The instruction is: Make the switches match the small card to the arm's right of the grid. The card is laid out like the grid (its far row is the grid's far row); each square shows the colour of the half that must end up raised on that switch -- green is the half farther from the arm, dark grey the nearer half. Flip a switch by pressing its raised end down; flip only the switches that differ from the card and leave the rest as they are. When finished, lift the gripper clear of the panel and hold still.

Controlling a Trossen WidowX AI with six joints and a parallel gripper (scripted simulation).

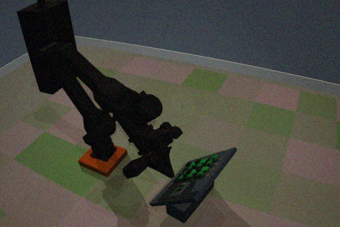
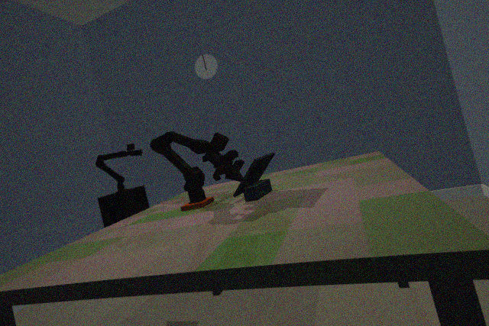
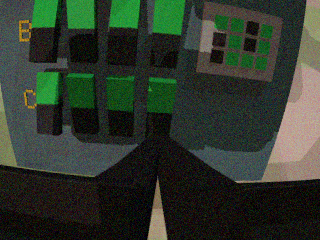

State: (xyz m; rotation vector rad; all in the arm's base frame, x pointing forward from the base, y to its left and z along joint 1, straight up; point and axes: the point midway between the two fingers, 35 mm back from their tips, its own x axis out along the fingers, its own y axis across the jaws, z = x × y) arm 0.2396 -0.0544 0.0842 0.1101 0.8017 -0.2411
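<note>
On the tilted panel, in front of the arm, stands the grid of rocker switches; the wrist view shows row C and part of row B, four switches to a row. Each rocker is likely light and stiff, a hard shell on a fixed pivot: it calls for no grasp, only a short push on its raised end, near the outer edge and square to the face. The smooth faces may let a tip skid, and the narrow gaps leave little margin before a neighbour is pressed. At the right-hand row C switch, the gripper has its tips at the nearer, dark half; contact cannot be confirmed. The fingers are fully closed together, with nothing between them, and serve as a blunt probe. To the right of the grid is the card, whose near row reads dark, green, green, green.
</note>
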